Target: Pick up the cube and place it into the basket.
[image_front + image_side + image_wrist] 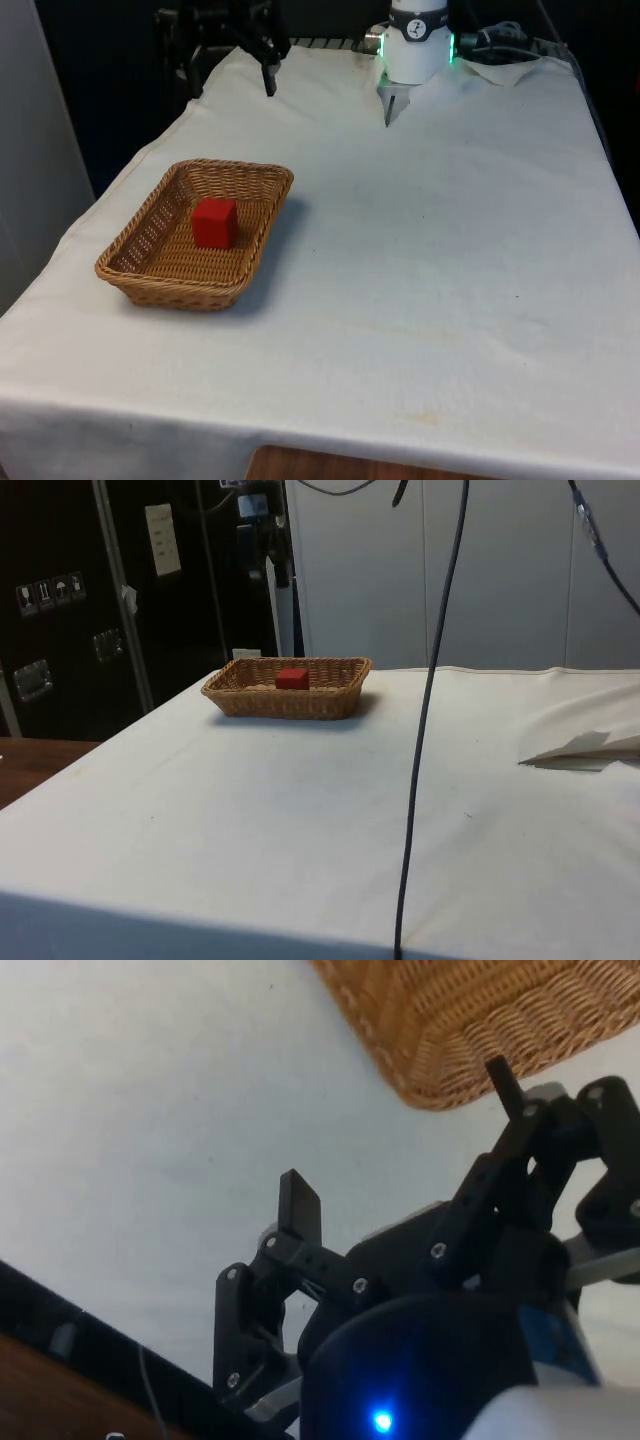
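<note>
Red cube [214, 222] inside basket [262, 181], gripper [400, 1140] agape

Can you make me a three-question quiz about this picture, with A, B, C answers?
1. Where is the cube?
A. inside the basket
B. on the cloth
C. in the gripper

2. What colour is the cube?
A. blue
B. red
C. green

3. How are the gripper's fingers?
A. shut on the cube
B. shut on nothing
C. open, holding nothing

Answers:
1 A: it rests on the basket's woven floor.
2 B: red in the front and side views.
3 C: the wrist view shows the fingers spread with nothing between them.
</note>
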You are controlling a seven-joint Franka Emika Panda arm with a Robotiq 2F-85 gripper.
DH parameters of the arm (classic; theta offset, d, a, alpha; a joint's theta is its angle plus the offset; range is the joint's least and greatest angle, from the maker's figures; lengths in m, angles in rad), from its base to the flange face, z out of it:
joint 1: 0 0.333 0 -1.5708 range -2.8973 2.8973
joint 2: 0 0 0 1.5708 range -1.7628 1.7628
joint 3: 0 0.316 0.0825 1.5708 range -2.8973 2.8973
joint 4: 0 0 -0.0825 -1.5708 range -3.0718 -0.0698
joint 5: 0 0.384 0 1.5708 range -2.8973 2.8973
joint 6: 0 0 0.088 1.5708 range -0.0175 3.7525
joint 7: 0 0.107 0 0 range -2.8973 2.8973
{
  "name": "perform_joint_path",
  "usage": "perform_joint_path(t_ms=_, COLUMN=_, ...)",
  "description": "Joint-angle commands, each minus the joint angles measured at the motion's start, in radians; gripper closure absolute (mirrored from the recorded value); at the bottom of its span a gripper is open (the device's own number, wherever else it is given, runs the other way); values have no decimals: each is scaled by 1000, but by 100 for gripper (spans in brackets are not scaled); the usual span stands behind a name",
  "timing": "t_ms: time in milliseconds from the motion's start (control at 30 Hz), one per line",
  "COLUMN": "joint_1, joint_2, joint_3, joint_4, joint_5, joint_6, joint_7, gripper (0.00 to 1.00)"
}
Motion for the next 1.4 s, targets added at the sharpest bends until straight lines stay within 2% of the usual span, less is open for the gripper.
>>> perform_joint_path(t_ms=0, joint_1=3, joint_2=-7, joint_3=3, joint_4=-5, joint_5=-4, joint_6=0, joint_7=5, gripper=0)
perform_joint_path(t_ms=33, joint_1=19, joint_2=-22, joint_3=-1, joint_4=-22, joint_5=-13, joint_6=10, joint_7=16, gripper=0)
perform_joint_path(t_ms=267, joint_1=36, joint_2=-72, joint_3=35, joint_4=-60, joint_5=-42, joint_6=8, joint_7=60, gripper=0)
perform_joint_path(t_ms=300, joint_1=37, joint_2=-77, joint_3=39, joint_4=-64, joint_5=-44, joint_6=8, joint_7=64, gripper=0)
perform_joint_path(t_ms=333, joint_1=23, joint_2=-64, joint_3=43, joint_4=-50, joint_5=-36, joint_6=-2, joint_7=53, gripper=0)
perform_joint_path(t_ms=367, joint_1=38, joint_2=-83, joint_3=44, joint_4=-68, joint_5=-47, joint_6=8, joint_7=69, gripper=0)
perform_joint_path(t_ms=567, joint_1=45, joint_2=-120, joint_3=78, joint_4=-98, joint_5=-63, joint_6=7, joint_7=101, gripper=0)
perform_joint_path(t_ms=600, joint_1=33, joint_2=-109, joint_3=82, joint_4=-85, joint_5=-54, joint_6=-2, joint_7=91, gripper=0)
perform_joint_path(t_ms=633, joint_1=46, joint_2=-125, joint_3=83, joint_4=-102, joint_5=-65, joint_6=6, joint_7=106, gripper=0)
perform_joint_path(t_ms=700, joint_1=48, joint_2=-135, joint_3=93, joint_4=-110, joint_5=-69, joint_6=6, joint_7=116, gripper=0)
perform_joint_path(t_ms=900, joint_1=48, joint_2=-173, joint_3=136, joint_4=-139, joint_5=-85, joint_6=6, joint_7=151, gripper=0)
perform_joint_path(t_ms=933, joint_1=37, joint_2=-163, joint_3=141, joint_4=-128, joint_5=-77, joint_6=-3, joint_7=142, gripper=0)
perform_joint_path(t_ms=967, joint_1=47, joint_2=-182, joint_3=147, joint_4=-147, joint_5=-89, joint_6=7, joint_7=160, gripper=0)
perform_joint_path(t_ms=1000, joint_1=48, joint_2=-187, joint_3=153, joint_4=-152, joint_5=-90, joint_6=7, joint_7=165, gripper=0)
perform_joint_path(t_ms=1200, joint_1=48, joint_2=-216, joint_3=186, joint_4=-177, joint_5=-96, joint_6=8, joint_7=190, gripper=0)
perform_joint_path(t_ms=1233, joint_1=37, joint_2=-208, joint_3=192, joint_4=-167, joint_5=-88, joint_6=-3, joint_7=181, gripper=0)
perform_joint_path(t_ms=1267, joint_1=48, joint_2=-221, joint_3=192, joint_4=-182, joint_5=-96, joint_6=9, joint_7=194, gripper=0)
perform_joint_path(t_ms=1367, joint_1=48, joint_2=-240, joint_3=215, joint_4=-202, joint_5=-98, joint_6=12, joint_7=210, gripper=0)
